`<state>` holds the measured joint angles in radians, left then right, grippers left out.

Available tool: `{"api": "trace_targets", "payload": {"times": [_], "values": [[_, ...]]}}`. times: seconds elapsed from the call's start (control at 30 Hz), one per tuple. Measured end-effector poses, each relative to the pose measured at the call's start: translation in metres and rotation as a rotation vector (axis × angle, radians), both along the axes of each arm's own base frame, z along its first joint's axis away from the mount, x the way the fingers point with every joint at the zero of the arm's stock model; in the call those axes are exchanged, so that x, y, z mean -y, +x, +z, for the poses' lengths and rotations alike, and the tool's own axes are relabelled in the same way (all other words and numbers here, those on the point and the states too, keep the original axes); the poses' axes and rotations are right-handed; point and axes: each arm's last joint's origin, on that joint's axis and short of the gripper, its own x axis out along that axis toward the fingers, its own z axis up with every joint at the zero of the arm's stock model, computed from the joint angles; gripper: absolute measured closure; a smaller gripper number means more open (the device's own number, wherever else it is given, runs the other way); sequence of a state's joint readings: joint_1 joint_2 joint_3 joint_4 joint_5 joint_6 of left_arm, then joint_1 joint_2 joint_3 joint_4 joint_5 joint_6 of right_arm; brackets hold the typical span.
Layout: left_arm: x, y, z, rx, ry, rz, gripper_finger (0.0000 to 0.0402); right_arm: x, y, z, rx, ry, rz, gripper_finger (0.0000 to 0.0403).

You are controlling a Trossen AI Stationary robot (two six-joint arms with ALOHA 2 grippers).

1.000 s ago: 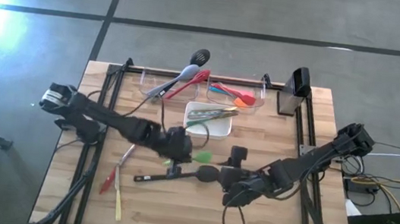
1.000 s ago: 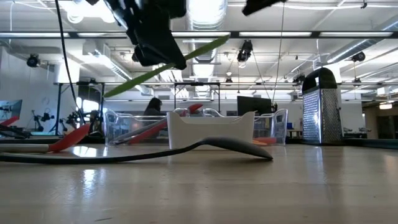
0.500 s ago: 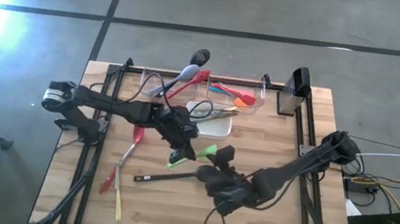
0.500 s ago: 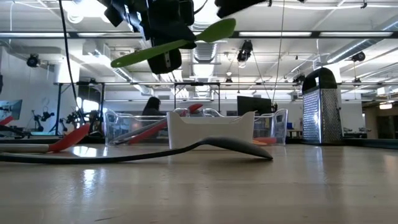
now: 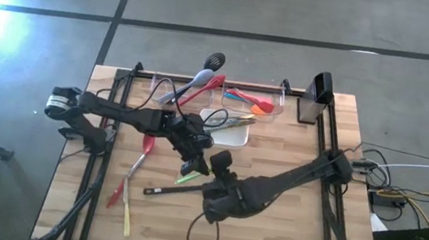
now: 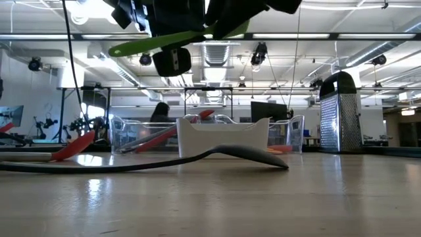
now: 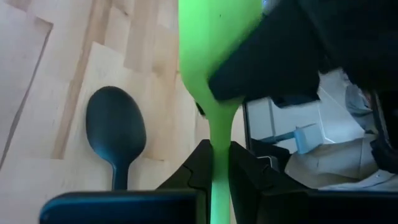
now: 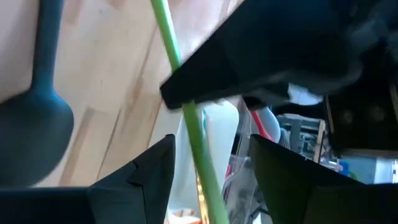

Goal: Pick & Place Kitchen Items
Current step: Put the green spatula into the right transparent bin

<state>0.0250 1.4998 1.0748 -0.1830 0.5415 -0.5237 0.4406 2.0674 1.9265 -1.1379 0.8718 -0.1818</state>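
Note:
My left gripper (image 5: 195,165) is shut on a green long-handled utensil (image 6: 171,41) and holds it high above the table's middle. My right gripper (image 5: 218,168) is open. Its two fingers (image 8: 155,171) stand on either side of the green handle (image 8: 194,134), close to my left gripper, and I see no touch. A black spoon (image 5: 173,189) lies flat on the table below both grippers. It also shows in the low view (image 6: 247,155) and in the left wrist view (image 7: 115,127). My left gripper pinches the green utensil's thin handle (image 7: 218,134) between its two fingers, a little below the broad head (image 7: 214,37). The fingers come down from above at a slant. The utensil is lifted clear of the table and lies nearly level.
Two clear bins (image 5: 217,96) with several utensils stand at the far edge, and a white square dish (image 5: 225,131) stands before them. A dark box grater (image 5: 315,98) stands at the far right. A red utensil (image 5: 133,171) and a yellow one (image 5: 127,217) lie at the near left.
My left gripper has gone up and a little toward the far edge with the green utensil, which has swung from steeply tilted to nearly level. My right gripper has gone toward the table's left and now has its open fingers around the green handle.

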Motion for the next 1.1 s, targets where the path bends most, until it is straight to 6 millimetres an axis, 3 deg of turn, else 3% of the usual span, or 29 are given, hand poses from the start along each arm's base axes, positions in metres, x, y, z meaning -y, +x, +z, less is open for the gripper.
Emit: {"api": "trace_targets", "payload": {"times": [0.17,0.37,0.6,0.9,1.1], "values": [[0.0,0.0,0.001,0.005,-0.01,-0.013,0.0371,0.007,0.012,0.0,-0.053,-0.017,-0.049,0.0241],[-0.001,0.0,0.002,0.016,-0.005,-0.031,0.0371,0.005,0.008,0.006,-0.089,0.044,-0.088,0.0376],[-0.001,0.001,0.005,0.054,0.002,-0.031,0.0368,0.004,0.001,0.015,-0.068,0.133,-0.136,0.039],[-0.002,0.002,0.003,0.095,0.05,-0.078,0.0228,0.012,-0.017,0.021,-0.069,0.142,-0.273,0.0393],[-0.008,-0.002,0.004,0.078,0.058,-0.068,0.0186,0.025,-0.038,0.027,-0.068,0.236,-0.357,0.0393]]}}
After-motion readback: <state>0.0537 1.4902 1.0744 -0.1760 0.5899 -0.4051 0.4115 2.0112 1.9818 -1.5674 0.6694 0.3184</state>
